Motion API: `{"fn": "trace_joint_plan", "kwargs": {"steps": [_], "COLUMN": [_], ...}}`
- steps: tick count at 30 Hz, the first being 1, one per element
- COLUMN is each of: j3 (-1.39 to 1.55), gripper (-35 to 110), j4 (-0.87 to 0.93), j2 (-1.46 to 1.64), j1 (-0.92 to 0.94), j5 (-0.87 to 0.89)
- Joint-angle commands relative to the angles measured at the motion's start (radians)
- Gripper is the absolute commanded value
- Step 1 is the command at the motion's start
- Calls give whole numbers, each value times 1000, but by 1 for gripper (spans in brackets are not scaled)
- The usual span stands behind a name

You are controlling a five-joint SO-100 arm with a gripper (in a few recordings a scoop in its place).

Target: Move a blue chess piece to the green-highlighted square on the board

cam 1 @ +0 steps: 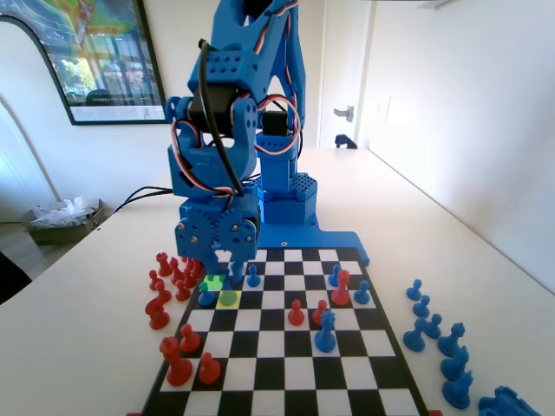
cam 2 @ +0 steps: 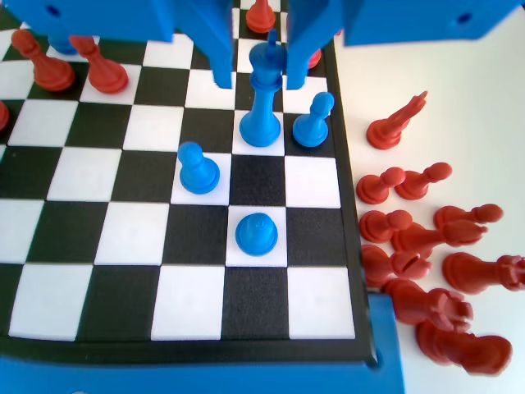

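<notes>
Wrist view — gripper [cam 2: 254, 61] hangs with jaws apart around a taller blue piece [cam 2: 262, 98], gripping nothing. The blue chess piece [cam 2: 312, 121] stands just beside it, near the board [cam 2: 271, 351] edge.

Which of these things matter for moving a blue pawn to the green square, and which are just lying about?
For the job: blue pawns, green-highlighted square, board, fingers.
Lying about: red pieces beside the board, tall blue piece, spare blue pieces off the board.
</notes>
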Motion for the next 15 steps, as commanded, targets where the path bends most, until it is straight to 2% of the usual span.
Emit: {"fn": "trace_joint_plan", "kwargs": {"steps": [1, 9, 15], "j3": [8, 11, -103], "gripper": [6, 1, 1], "j4": [6, 14, 233], "j2": [20, 20, 52], "j1": [21, 28, 25], "j5": [-18, -38, -29]}}
